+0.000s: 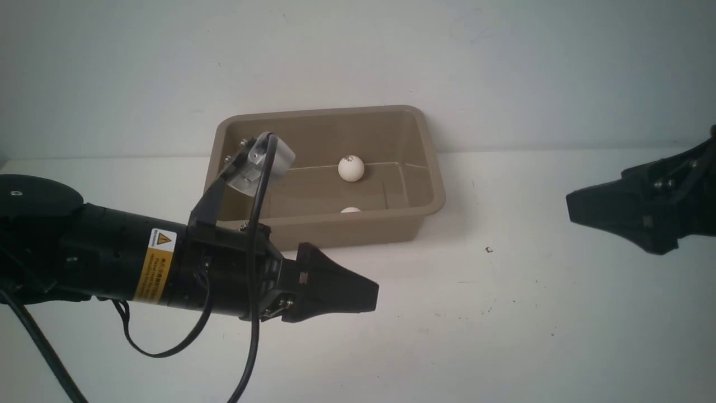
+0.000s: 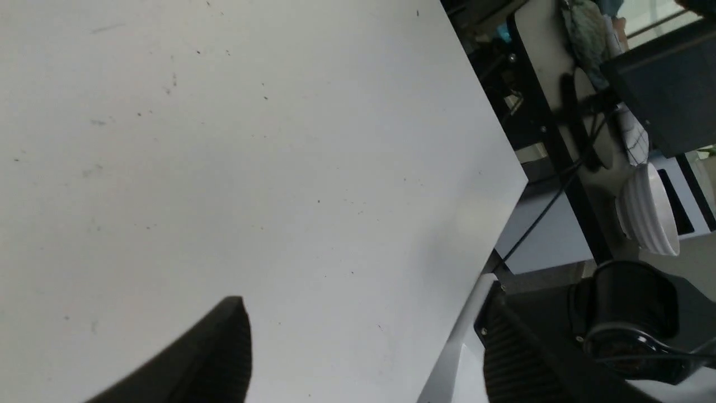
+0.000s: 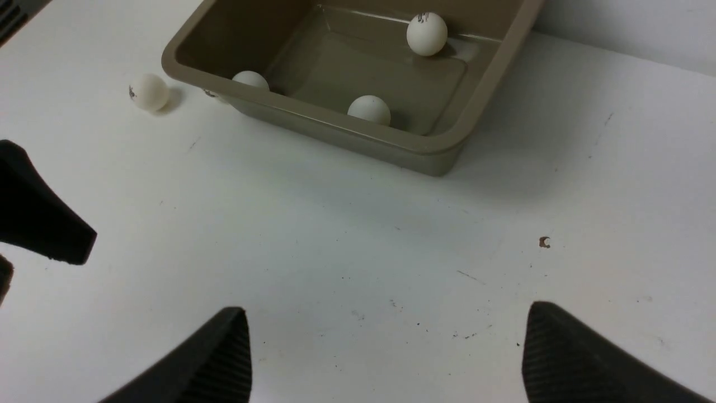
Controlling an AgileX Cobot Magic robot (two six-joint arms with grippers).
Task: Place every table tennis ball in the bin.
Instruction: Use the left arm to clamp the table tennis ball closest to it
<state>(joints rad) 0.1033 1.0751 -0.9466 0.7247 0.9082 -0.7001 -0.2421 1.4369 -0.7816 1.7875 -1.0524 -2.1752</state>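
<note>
Bin (image 1: 358, 232) stands toward the back of the white table (image 1: 503, 336), nearer the left gripper (image 1: 369, 295) than the right gripper (image 3: 386, 352). Both grippers have their fingers spread wide with nothing between them. Three table tennis balls (image 3: 427, 33) lie inside the bin. Two more balls rest on the table just beside the bin's near left corner. To fetch each, lower the left fingers either side, clear of the wall, and close gently so it cannot roll.
</note>
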